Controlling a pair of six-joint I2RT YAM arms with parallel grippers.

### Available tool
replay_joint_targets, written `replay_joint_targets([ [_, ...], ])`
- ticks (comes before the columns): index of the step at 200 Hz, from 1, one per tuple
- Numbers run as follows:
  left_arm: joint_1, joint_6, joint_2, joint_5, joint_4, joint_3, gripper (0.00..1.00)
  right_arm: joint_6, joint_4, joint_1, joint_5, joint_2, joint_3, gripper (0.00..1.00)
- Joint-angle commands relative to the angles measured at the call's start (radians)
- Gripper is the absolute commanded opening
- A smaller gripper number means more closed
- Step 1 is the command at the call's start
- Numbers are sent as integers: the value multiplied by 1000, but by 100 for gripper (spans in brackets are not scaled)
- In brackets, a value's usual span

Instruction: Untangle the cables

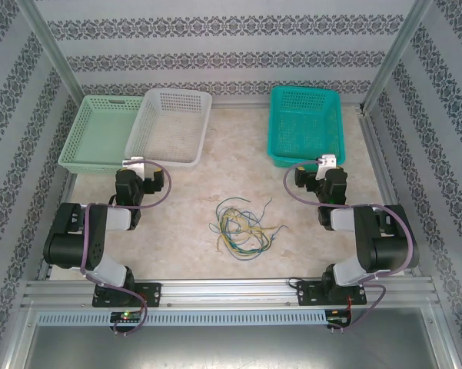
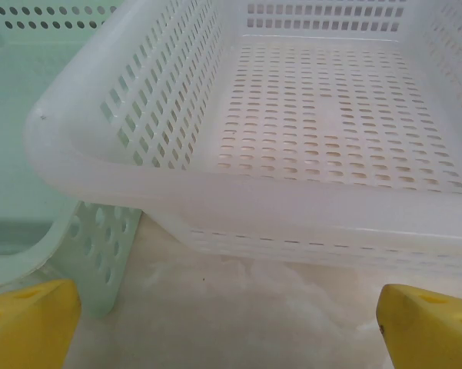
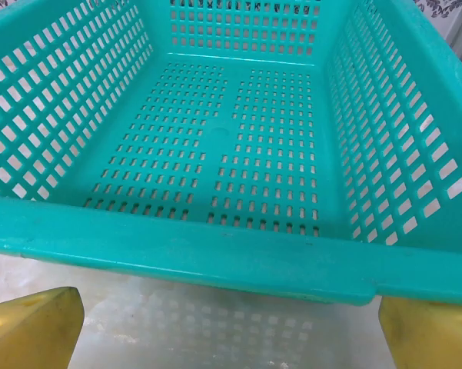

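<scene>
The cables (image 1: pixel 242 228) lie in one messy heap in the middle of the counter (image 1: pixel 188 219). The left end effector (image 2: pixel 227 296) and right end effector (image 3: pixel 231 304) are wide open, holding nothing. Grabbing many strands together could pull knots tighter.

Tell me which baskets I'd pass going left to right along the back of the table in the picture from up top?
pale green basket → white basket → teal basket
</scene>
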Motion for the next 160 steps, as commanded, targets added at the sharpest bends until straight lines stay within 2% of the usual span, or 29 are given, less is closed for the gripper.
replay_joint_targets([
  [1, 6, 6, 9, 17, -1, -1, 99, 16, 37, -4, -22, -6, 3, 98],
  [160, 6, 9, 1, 29, -22, 6, 99, 21, 41, -10, -30, -8, 1, 98],
])
